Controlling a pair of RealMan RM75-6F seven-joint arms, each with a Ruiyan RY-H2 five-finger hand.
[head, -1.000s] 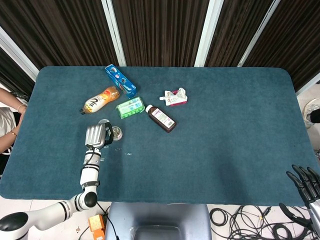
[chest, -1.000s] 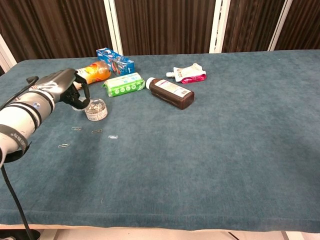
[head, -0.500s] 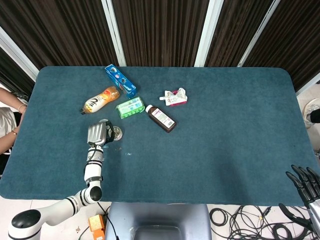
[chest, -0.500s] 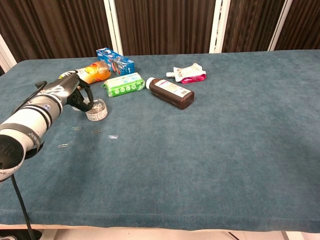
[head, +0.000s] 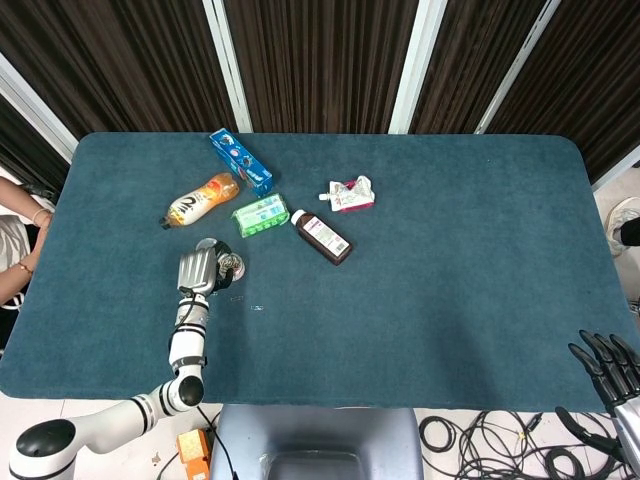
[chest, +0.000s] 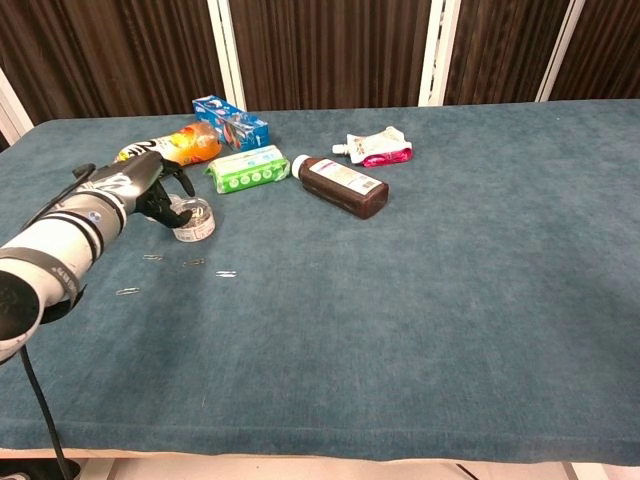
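Blue table (head: 450, 260) before dark curtains, left hand (chest: 140, 185) sliding closer and lower over the past second, fingers now curling on the small jar (chest: 195, 220) beside the orange bottle (chest: 180, 145), likely gripping; right hand (head: 610, 375) idling off-table, fingers spread.

A blue box (head: 241, 160) lies at an angle nearest the far edge of the table (head: 450, 260), left of the middle, with an orange bottle (head: 201, 200) on its side toward the left edge and a green packet (head: 261, 215) just to the right of that bottle. A dark brown bottle (head: 322, 236) with a pale label lies on its side close beside the green packet, and a white and pink pouch (head: 349, 195) lies near it, toward the far edge. A few loose paper clips (chest: 194, 263) are scattered on the cloth toward the near left corner.
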